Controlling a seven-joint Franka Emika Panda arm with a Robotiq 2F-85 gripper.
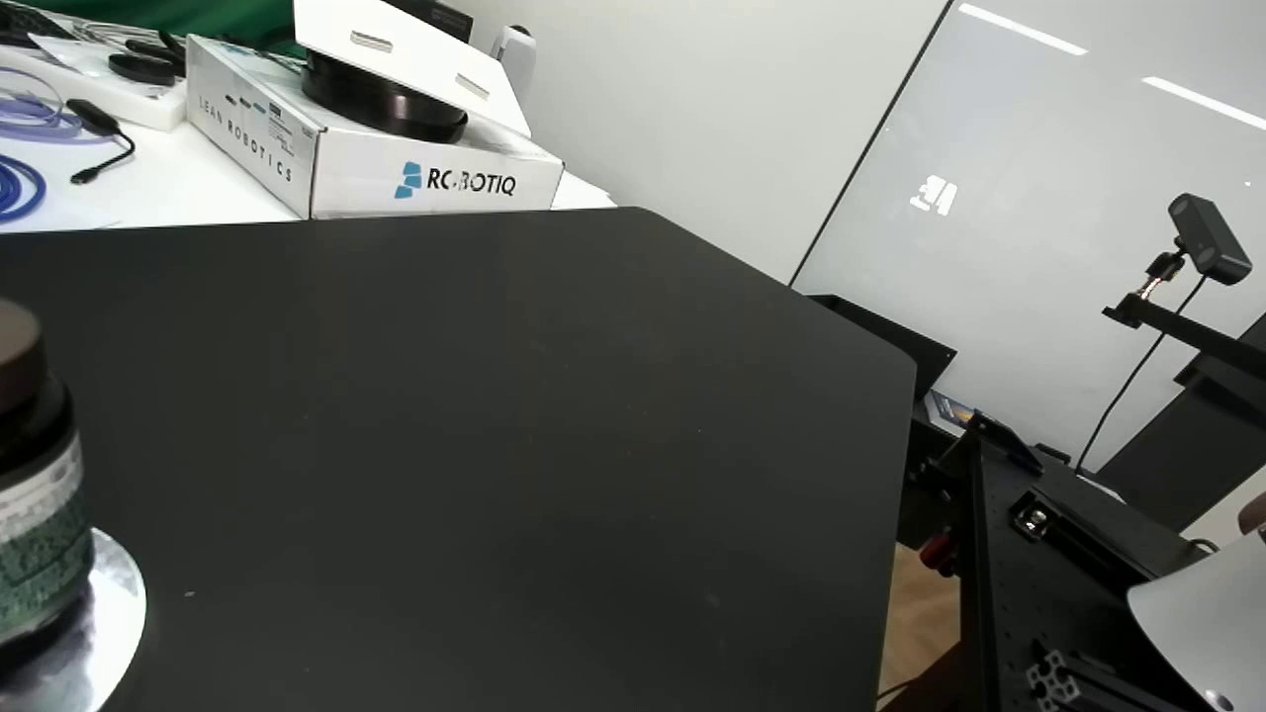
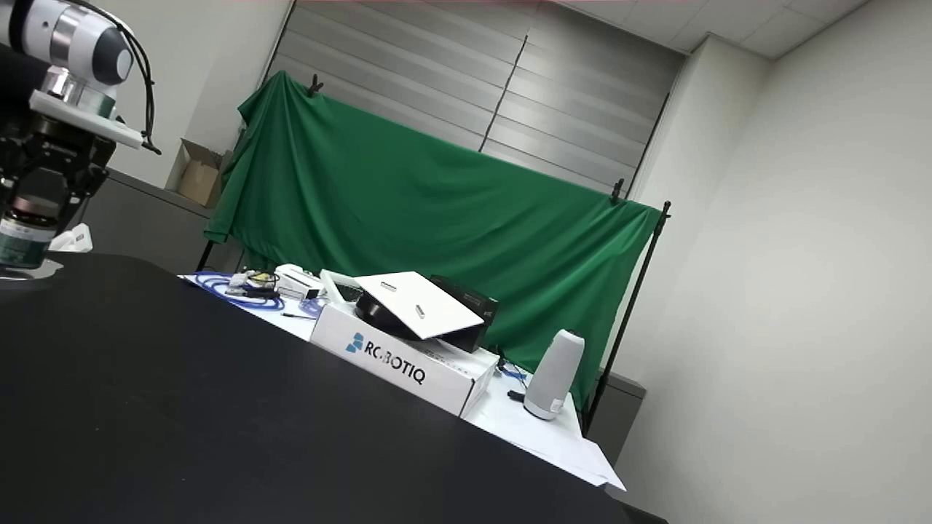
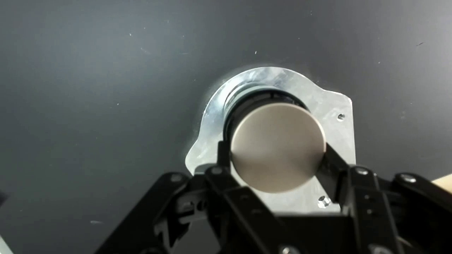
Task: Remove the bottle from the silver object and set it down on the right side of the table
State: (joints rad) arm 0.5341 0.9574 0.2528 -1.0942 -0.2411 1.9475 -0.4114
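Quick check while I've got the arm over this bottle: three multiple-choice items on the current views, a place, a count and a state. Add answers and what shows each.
1. Where is the bottle?
A. On the printed white box
B. On the silver object
C. Directly on the black table

2. How many fingers show beside the cap in the wrist view?
A. Two
B. Three
C. Four

3. What state is the bottle in?
A. On its side
B. Upright, cap off
C. Upright, cap on

1 B: in the wrist view, silver metal spreads out beneath it.
2 A: one dark finger shows at each side of the cap.
3 C: both exterior views show the cap on top of it.
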